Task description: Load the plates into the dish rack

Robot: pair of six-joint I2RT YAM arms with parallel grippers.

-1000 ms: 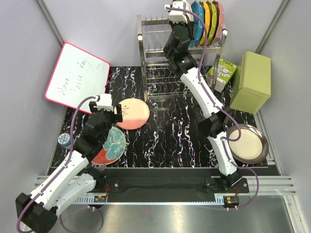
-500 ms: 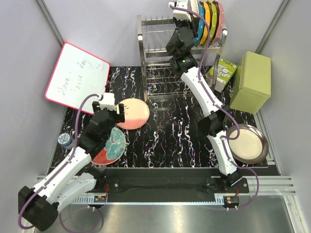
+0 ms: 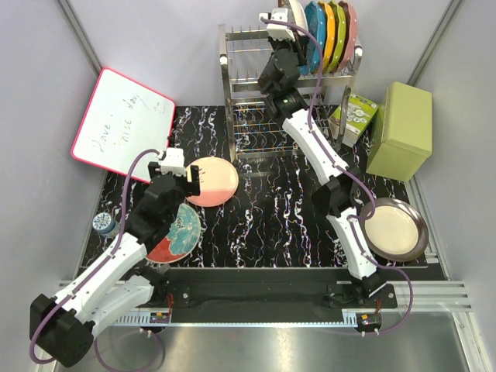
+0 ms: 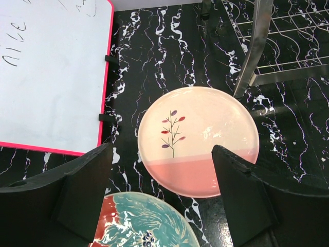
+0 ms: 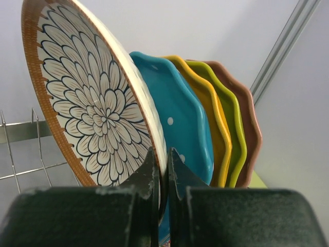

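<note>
Our right gripper (image 5: pixel 163 170) is clamped on the floral plate (image 5: pixel 92 108) at its rim, the blue plate (image 5: pixel 187 123) just beside it. Our left gripper (image 4: pixel 162 157) hangs spread wide above the pink-and-cream plate (image 4: pixel 211 128).

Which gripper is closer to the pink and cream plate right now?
Left. The left gripper hangs open over the pink-and-cream plate; the right gripper is far off at the rack's top tier, shut on the floral plate.
</note>
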